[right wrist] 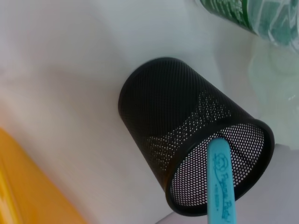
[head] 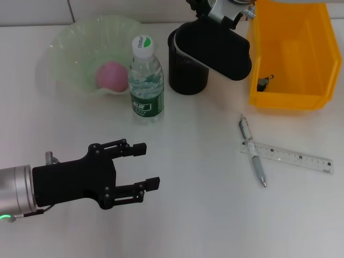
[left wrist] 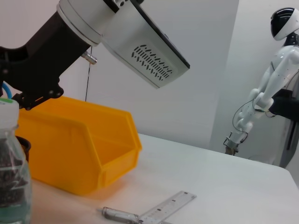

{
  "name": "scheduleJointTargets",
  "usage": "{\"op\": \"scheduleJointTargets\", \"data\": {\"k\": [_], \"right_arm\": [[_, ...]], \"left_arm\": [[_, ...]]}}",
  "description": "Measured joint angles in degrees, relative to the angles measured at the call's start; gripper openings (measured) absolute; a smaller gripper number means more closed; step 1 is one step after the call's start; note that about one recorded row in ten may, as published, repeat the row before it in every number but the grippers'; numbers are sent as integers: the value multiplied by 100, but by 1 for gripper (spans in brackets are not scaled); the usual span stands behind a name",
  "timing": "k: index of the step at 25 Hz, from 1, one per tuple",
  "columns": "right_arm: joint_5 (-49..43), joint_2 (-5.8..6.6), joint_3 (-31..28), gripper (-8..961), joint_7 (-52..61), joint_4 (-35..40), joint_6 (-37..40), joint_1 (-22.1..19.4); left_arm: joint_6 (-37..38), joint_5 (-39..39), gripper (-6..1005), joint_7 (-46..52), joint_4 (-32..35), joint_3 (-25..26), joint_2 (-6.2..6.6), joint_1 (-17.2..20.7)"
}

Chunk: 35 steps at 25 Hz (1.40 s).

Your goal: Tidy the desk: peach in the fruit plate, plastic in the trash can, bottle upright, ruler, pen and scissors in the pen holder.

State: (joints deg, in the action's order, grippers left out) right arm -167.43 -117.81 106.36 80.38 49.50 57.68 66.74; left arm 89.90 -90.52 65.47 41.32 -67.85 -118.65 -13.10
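Over pen holder (right wrist: pixel 196 154): right tool's grip unseen, scissors (right wrist: pixel 220 182) tip inside rim.

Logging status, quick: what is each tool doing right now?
Left tool: open, empty, hovering low over the desk.
Right tool: fingers hidden; the scissors hang tip-first into the pen holder beneath it.

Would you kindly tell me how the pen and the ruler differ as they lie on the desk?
The pen is slim, rounded and silver; the ruler is flat, clear and marked with fine black ticks. The pen runs roughly toward and away from the robot, while the ruler lies mostly sideways, longer than the pen. Both lie flat on the desk, crossing each other, near the yellow bin.
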Motion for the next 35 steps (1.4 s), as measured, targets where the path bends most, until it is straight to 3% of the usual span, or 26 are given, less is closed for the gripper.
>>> {"op": "scheduleJointTargets", "data": {"k": [14, 20, 24, 28, 29, 30, 35], "right_arm": [[0, -82, 87, 244, -13, -171, -49, 104], [0, -112, 94, 379, 14, -148, 56, 136], [4, -126, -54, 384, 239, 143, 332, 136], [83, -127, -761, 389, 432, 714, 727, 53], [189, -127, -1223, 409, 564, 1024, 952, -18], [189, -127, -1223, 428, 564, 1024, 952, -18], [1034, -106, -2515, 536, 973, 2158, 1575, -350]], "left_arm": [[1, 0, 798, -9, -10, -2, 0, 0], [-1, 0, 800, -9, -14, 0, 6, 0], [1, 0, 801, 2, -16, 5, 8, 10], [1, 0, 803, 44, -19, 26, 15, 7], [2, 0, 803, 45, -19, 26, 17, 7], [10, 0, 804, 45, -12, 26, 18, 9], [72, 0, 806, 47, 5, 53, 17, 22]]}}
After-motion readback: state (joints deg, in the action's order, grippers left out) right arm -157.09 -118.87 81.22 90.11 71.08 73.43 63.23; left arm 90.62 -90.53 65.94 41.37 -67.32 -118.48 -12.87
